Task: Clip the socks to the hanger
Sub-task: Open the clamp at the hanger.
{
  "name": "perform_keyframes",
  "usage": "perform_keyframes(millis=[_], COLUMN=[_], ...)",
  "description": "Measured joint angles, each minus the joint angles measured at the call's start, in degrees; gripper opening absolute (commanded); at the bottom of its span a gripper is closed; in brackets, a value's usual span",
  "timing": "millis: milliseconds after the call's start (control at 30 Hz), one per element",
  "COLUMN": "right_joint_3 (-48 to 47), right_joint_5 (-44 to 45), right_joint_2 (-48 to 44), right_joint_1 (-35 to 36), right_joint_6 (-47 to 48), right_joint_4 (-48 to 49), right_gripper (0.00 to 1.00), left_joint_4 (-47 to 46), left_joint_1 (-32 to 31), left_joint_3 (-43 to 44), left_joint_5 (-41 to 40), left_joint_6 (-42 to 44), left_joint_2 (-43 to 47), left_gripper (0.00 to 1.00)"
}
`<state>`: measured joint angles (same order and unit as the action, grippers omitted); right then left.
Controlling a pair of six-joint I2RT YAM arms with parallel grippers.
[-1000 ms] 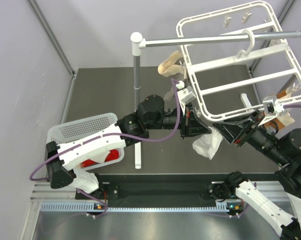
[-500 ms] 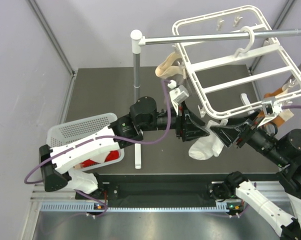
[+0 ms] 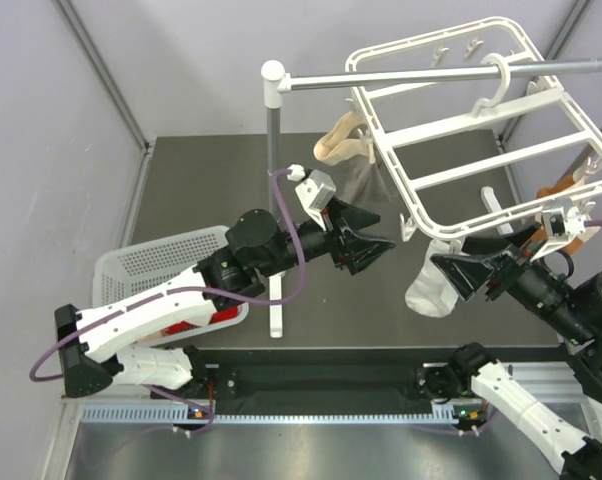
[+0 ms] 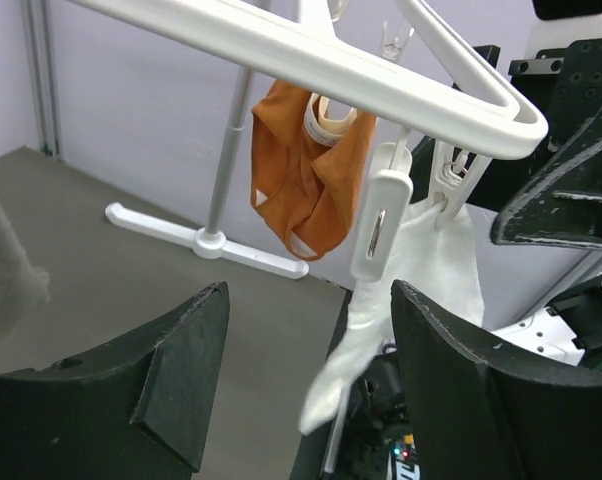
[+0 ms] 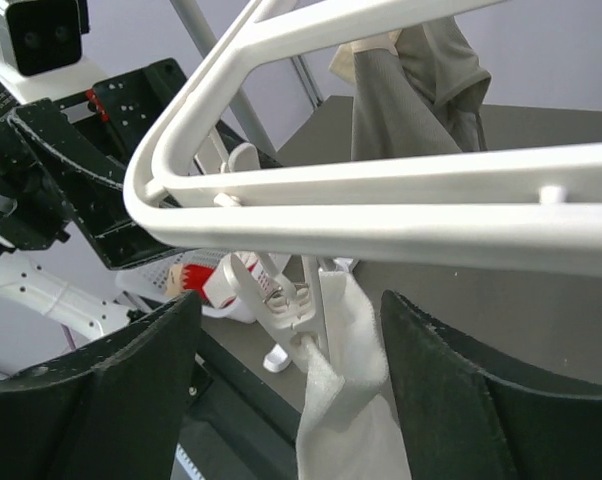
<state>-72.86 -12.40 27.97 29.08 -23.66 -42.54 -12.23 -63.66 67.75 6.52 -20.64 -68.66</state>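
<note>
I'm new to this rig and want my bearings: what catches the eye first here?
The large white hanger hangs from the metal rail at upper right. A white sock dangles from a peg at its near corner, an orange sock close by. The left gripper and right gripper stand open either side of the white sock.

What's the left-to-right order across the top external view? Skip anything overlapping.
perforated basket → stand pole → left gripper, open → white sock hanging from a peg → orange sock
</note>
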Motion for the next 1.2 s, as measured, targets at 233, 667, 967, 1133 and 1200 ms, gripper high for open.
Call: perform_keyframes(millis=[233,667,967,1133,1200], right_joint_3=[-2.7,-8.3,-9.0,-7.0,-5.3], right_joint_5=[1.4,2.5,-11.9,-15.8,-17.1], right_joint_2=[-0.7,-1.0,-0.5,-0.3,-0.3], right_joint_1=[0.0,0.0,0.0,0.0,0.0], right_joint_6=[1.0,4.2,5.5,2.8,1.2], right_joint_4=[-2.9,-8.5,-6.0,-1.1,1.5], right_gripper=[0.86,0.88,0.81,0.76,0.75], left_joint_4=[-7.6,-13.6,-13.9,-11.3,-9.1], left_joint_1=[0.0,0.0,-0.9,-5.6,-8.3], left_joint_3=[-0.1,2.1,2.8,6.9,9.4], left_joint_5=[4.9,9.2,8.5,3.4,0.9], left_joint_6=[1.7,2.6,1.8,4.5,6.2], left_joint_2=[-4.9,-9.1,-9.7,-11.5,-12.7], left_gripper=[0.70,0.30,0.00,0.00,0.00])
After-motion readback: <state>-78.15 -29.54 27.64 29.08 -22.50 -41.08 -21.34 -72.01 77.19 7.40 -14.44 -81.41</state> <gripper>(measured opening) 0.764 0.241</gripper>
